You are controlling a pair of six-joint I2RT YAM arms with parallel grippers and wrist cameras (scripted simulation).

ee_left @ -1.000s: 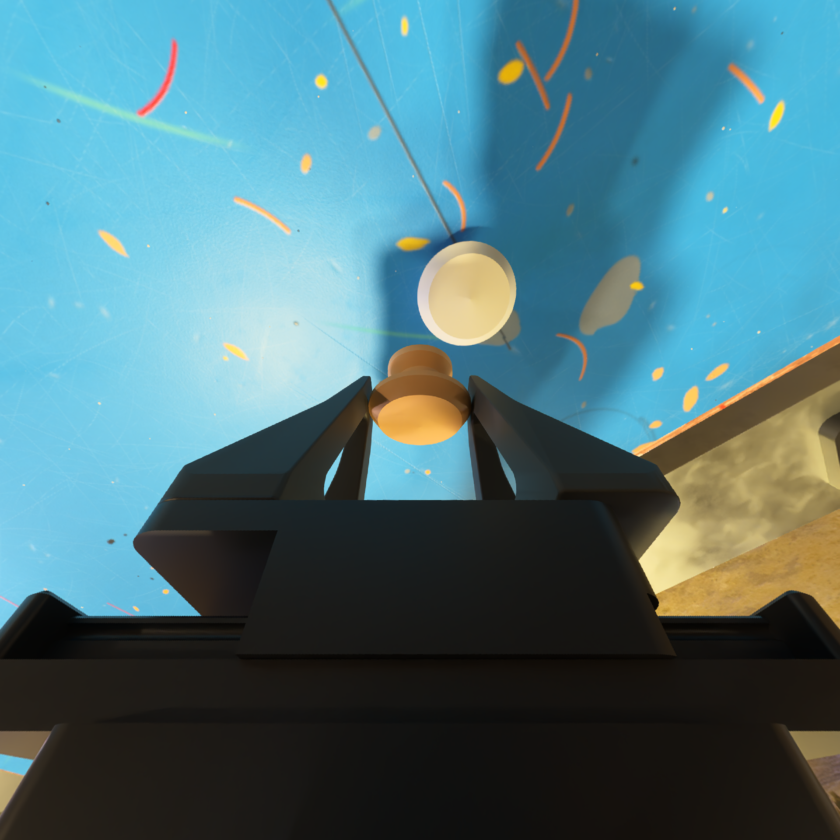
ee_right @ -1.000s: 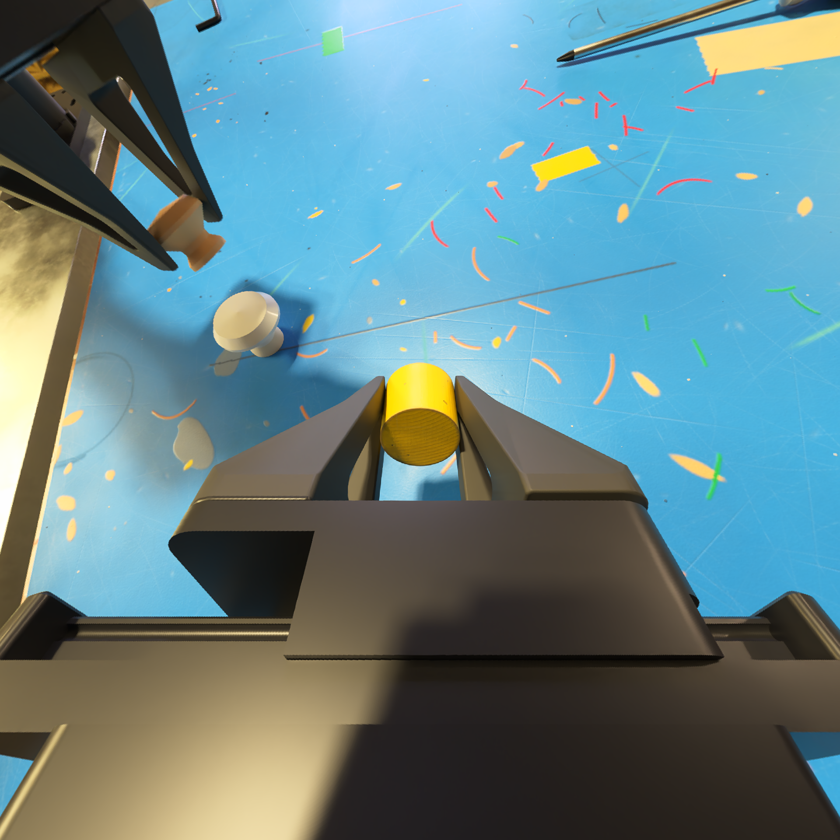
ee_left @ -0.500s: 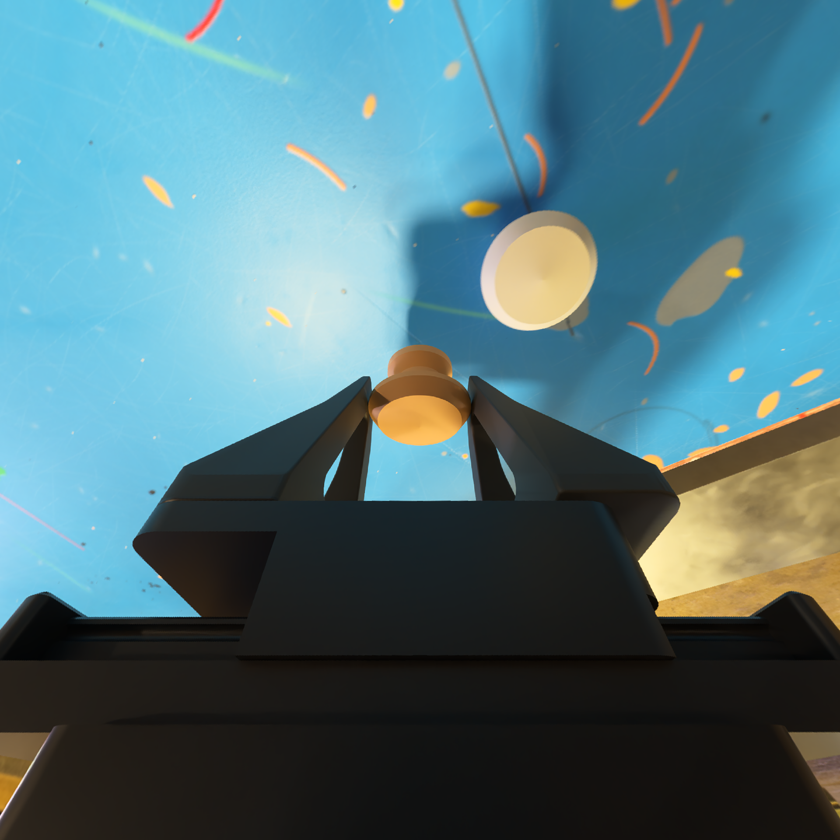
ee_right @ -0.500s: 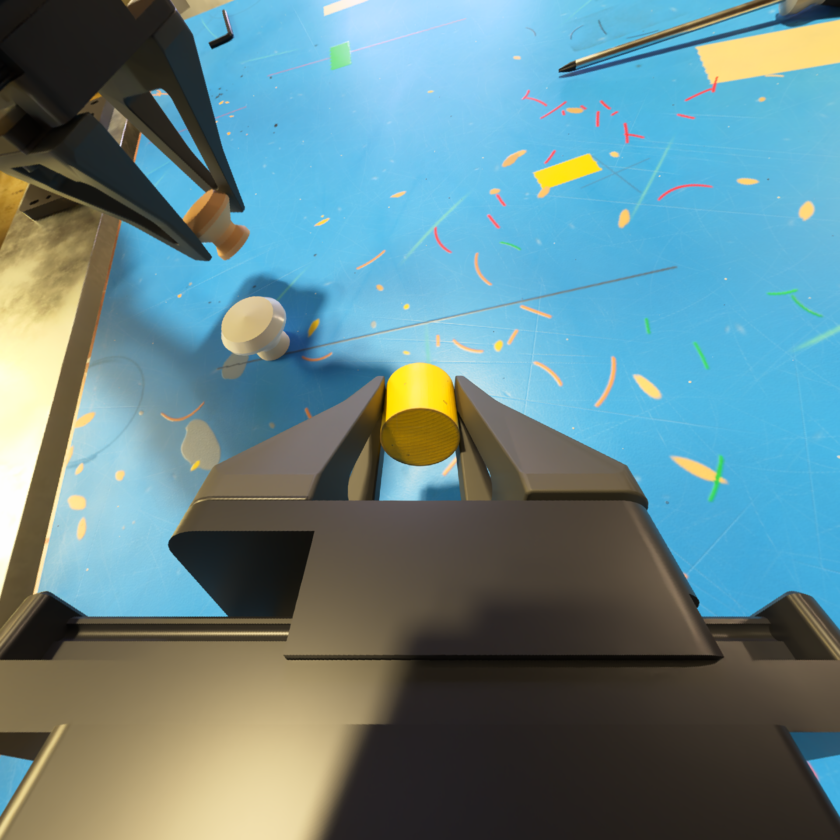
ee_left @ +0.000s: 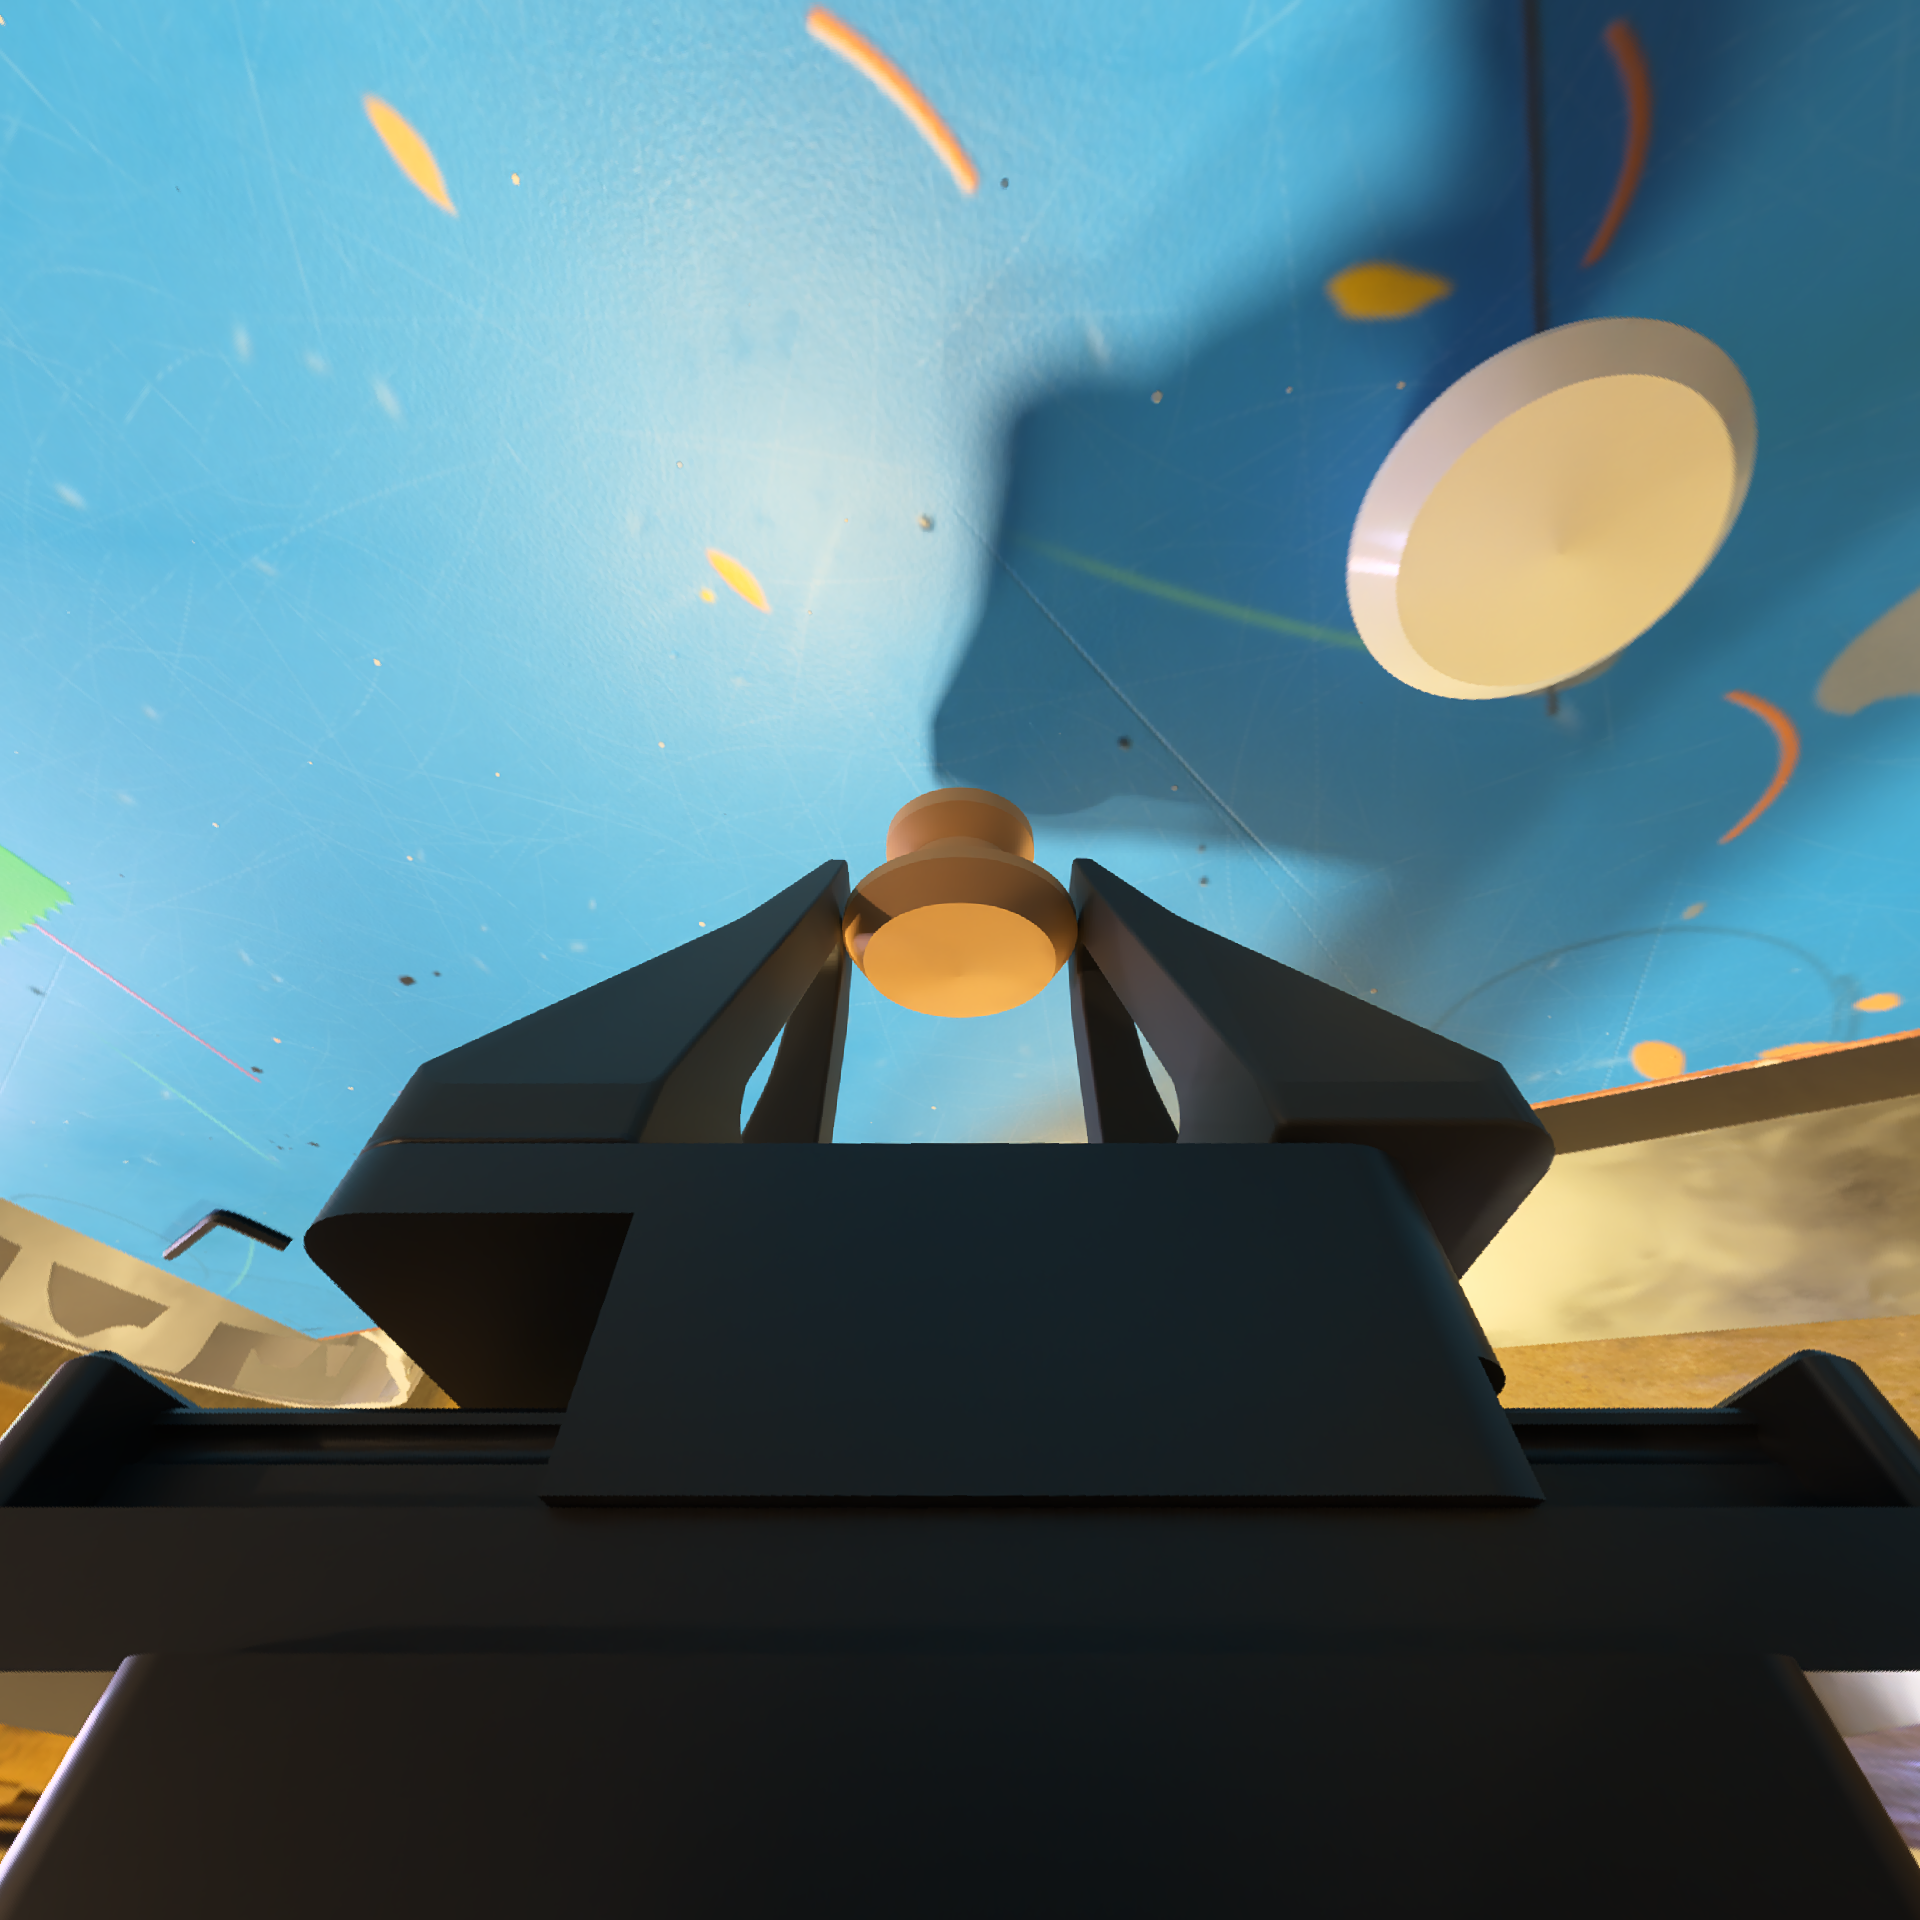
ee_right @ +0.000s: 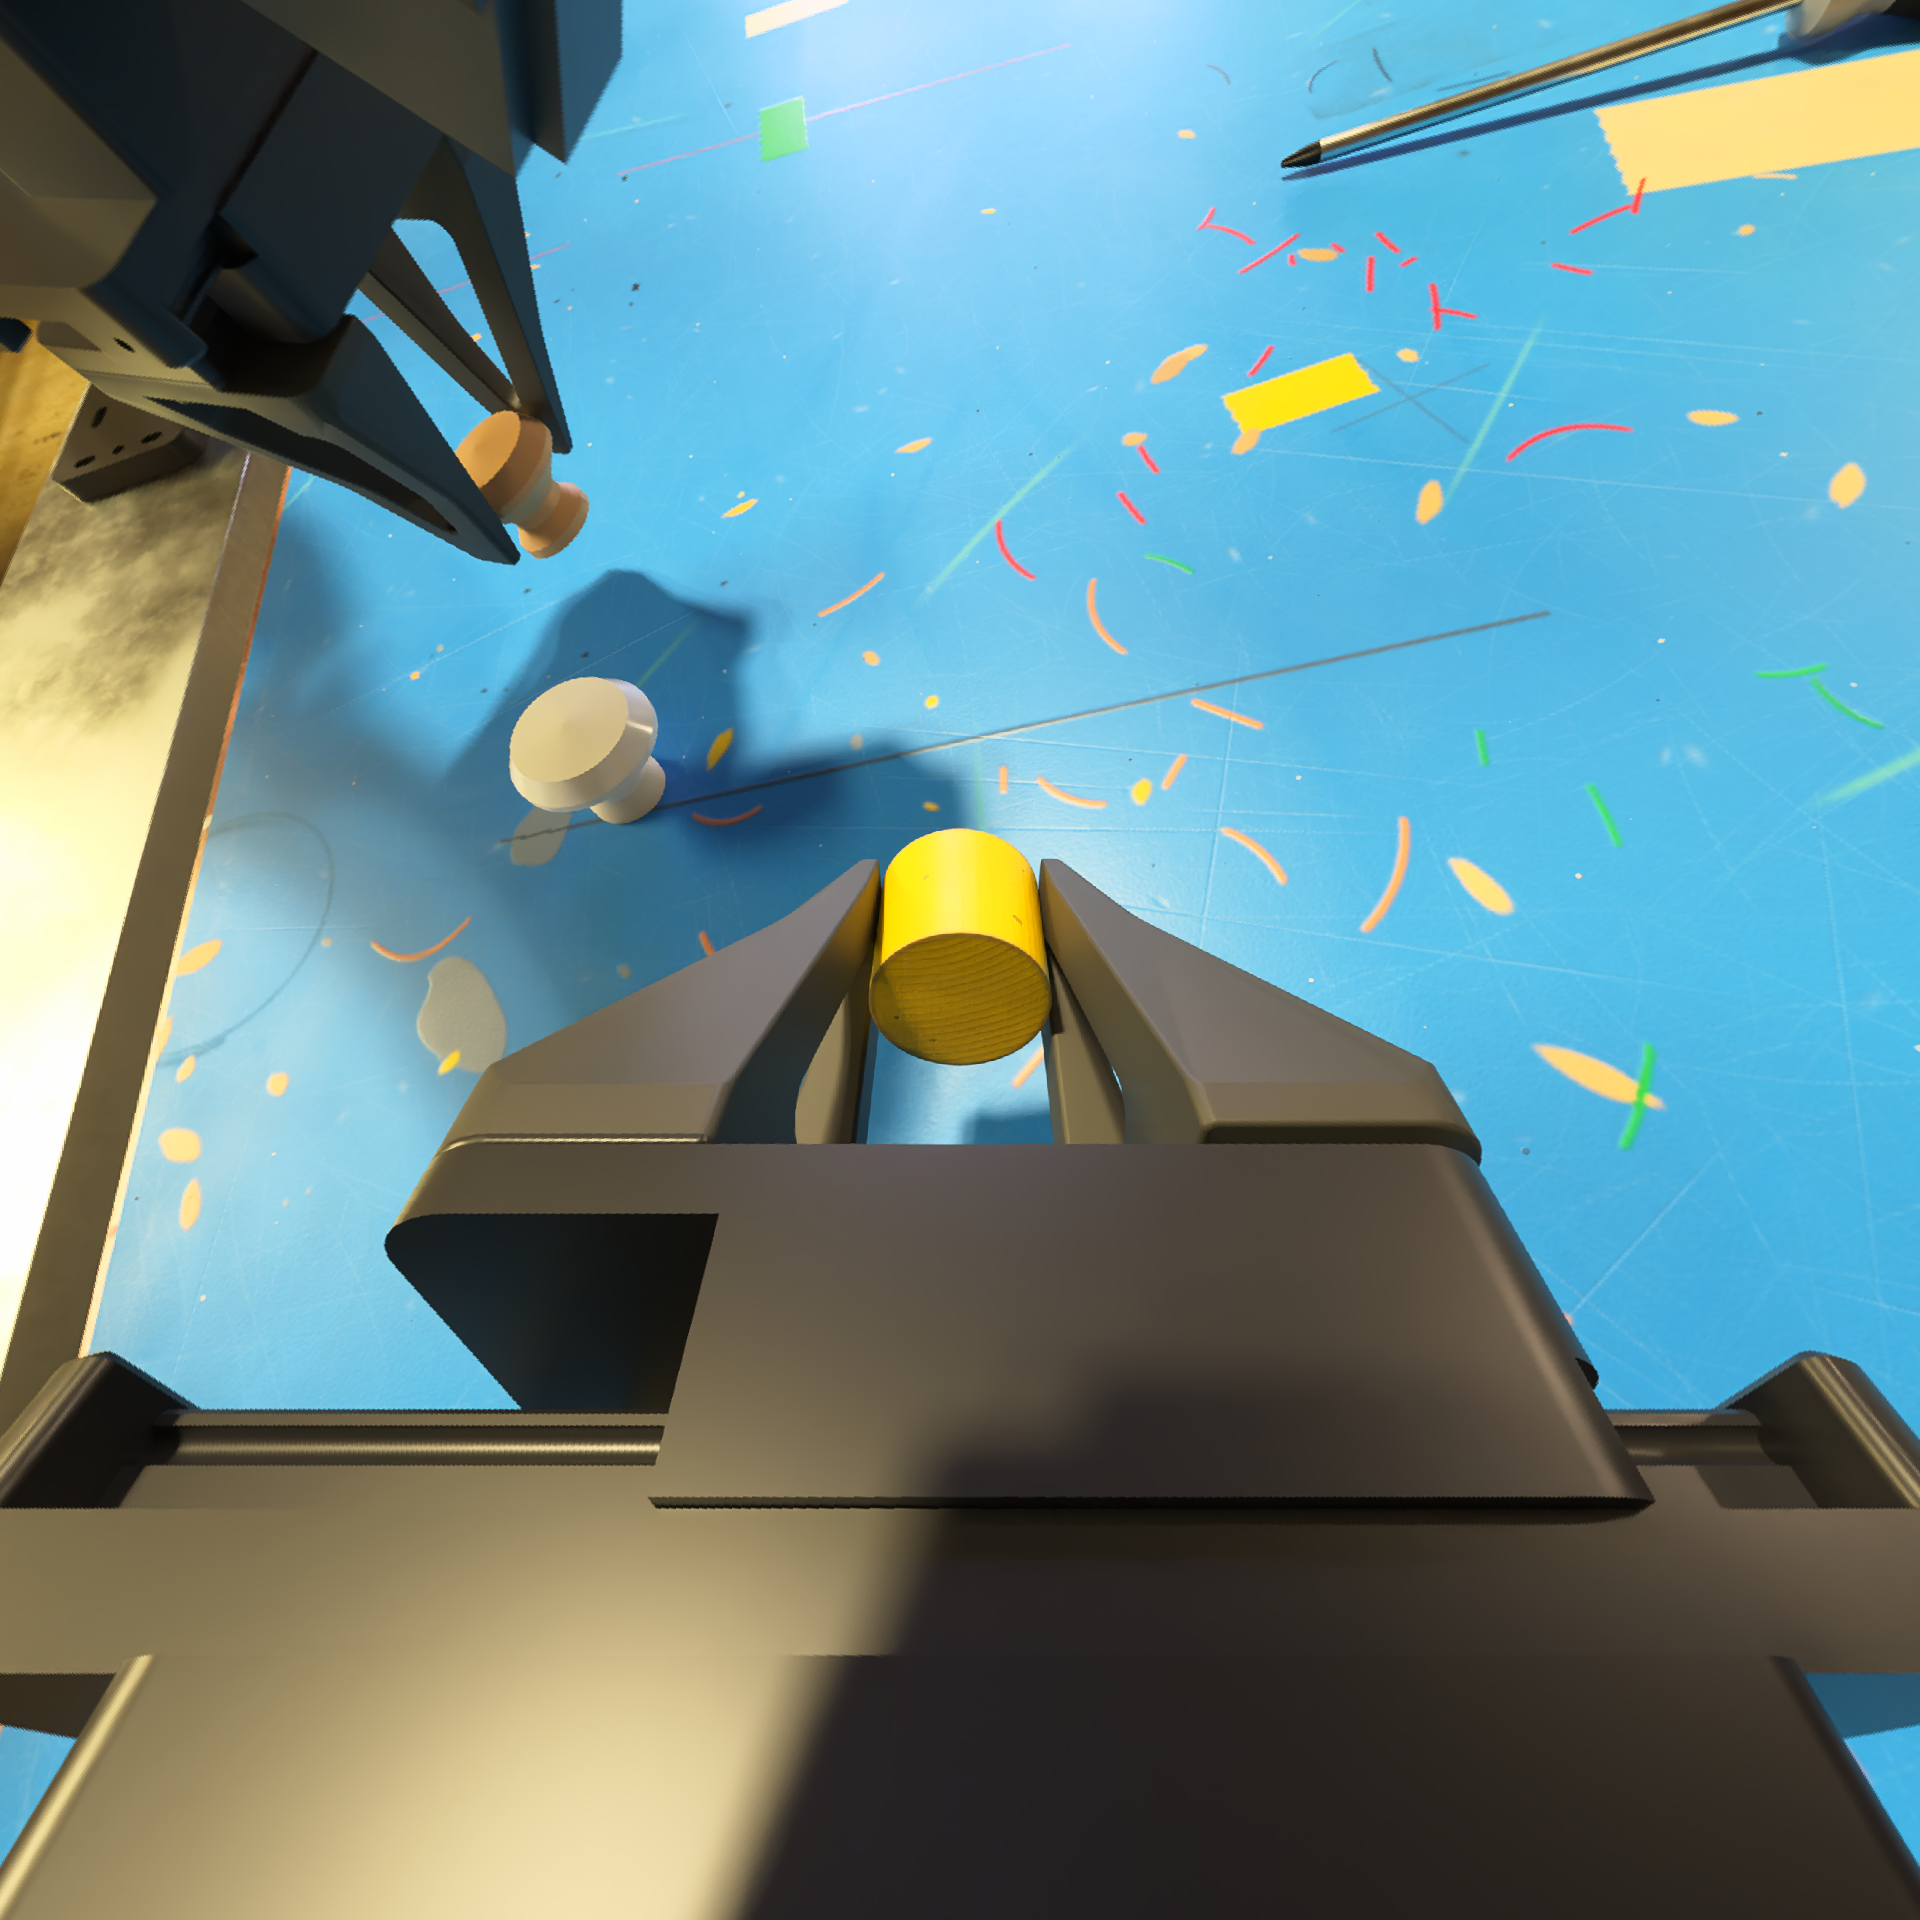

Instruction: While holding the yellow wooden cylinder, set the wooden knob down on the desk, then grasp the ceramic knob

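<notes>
My left gripper (ee_left: 958,914) is shut on the tan wooden knob (ee_left: 958,935), gripping its wide cap, stem pointing down at the blue desk mat (ee_left: 520,520). The same gripper and wooden knob (ee_right: 525,480) show at upper left in the right wrist view, held above the mat. The white ceramic knob (ee_left: 1548,509) stands on the mat to the right of the left gripper; in the right wrist view the ceramic knob (ee_right: 587,750) is below the held knob. My right gripper (ee_right: 958,925) is shut on the yellow wooden cylinder (ee_right: 958,951), held above the mat.
The mat's edge and a grey strip (ee_right: 94,831) run along the left in the right wrist view. A thin dark rod (ee_right: 1538,88) and a pale paper strip (ee_right: 1766,120) lie at the top right. A small hex key (ee_left: 223,1231) lies at lower left in the left wrist view.
My left gripper, still holding the wooden knob, has moved lower toward the mat and closer to the ceramic knob, which shifted right and grew larger in its view. The right gripper has stayed put.
</notes>
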